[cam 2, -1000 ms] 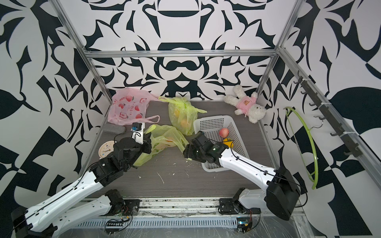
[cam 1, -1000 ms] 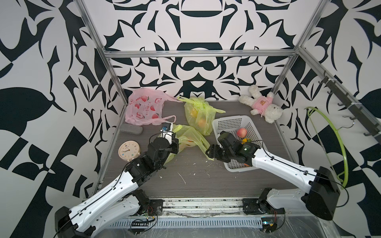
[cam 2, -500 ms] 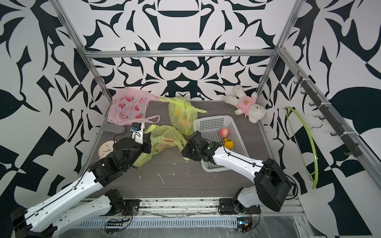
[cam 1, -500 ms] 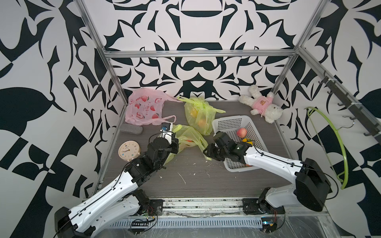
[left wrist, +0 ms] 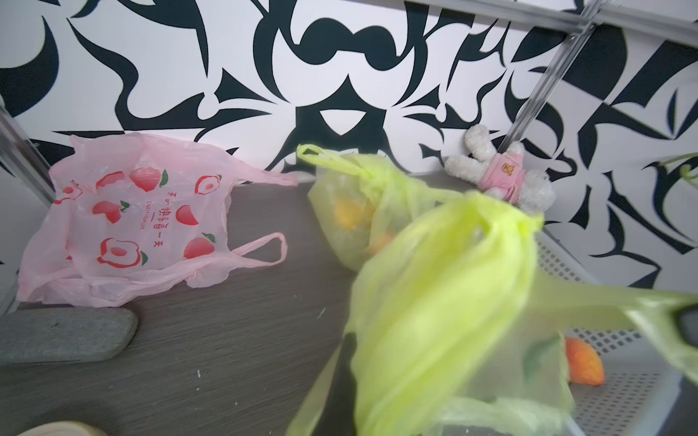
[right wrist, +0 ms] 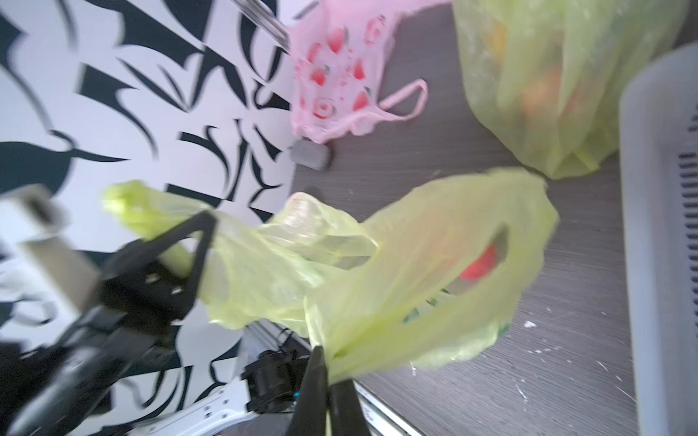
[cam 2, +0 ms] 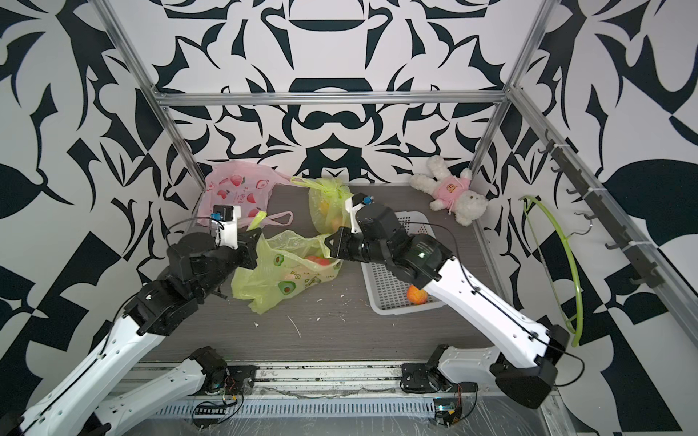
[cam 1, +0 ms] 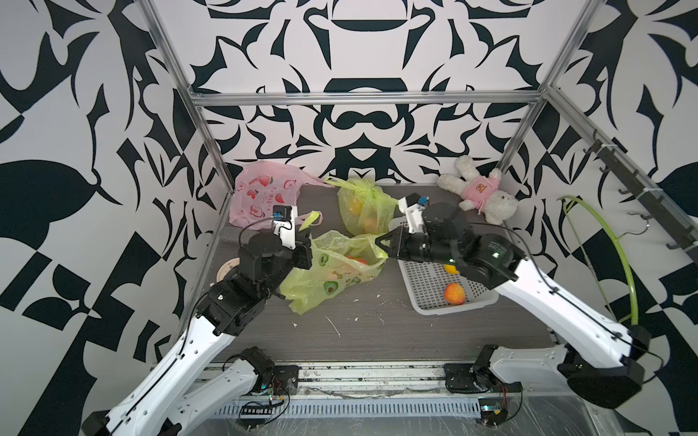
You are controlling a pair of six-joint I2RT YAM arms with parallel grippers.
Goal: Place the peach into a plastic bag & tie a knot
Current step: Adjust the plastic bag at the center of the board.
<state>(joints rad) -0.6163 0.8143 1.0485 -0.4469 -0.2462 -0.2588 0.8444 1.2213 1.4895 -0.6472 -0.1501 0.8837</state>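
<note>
My left pincer (cam 1: pixel 305 244) is pressed together on the left handle of the yellow-green avocado-print bag (cam 1: pixel 332 273). In the right wrist view that handle sticks out past the closed tips. My right pincer (cam 1: pixel 380 241) is also clamped shut, pinching the bag's right handle; the right wrist view shows the plastic gathered between the two dark fingers (right wrist: pixel 315 381). The bag hangs stretched between both pincers, left of the middle of the dark wood-grain table (cam 1: pixel 377 339), with its body sagging down toward the near left. A peach (cam 1: pixel 357 260) sits inside the bag and shows red-orange through the mouth in both top views.

Just right of the bag is the white slotted basket (cam 1: pixel 453 308). It holds another peach (cam 1: pixel 454 293) at its near end and a small yellow fruit (cam 1: pixel 450 268), which my right arm partly hides. A second yellow-green bag (cam 1: pixel 362 211), knotted and holding fruit, stands beyond at the far middle. A pink peach-print bag (cam 1: pixel 264 192) lies at the far left and a plush rabbit in a pink shirt (cam 1: pixel 479 192) lies at the far right.
</note>
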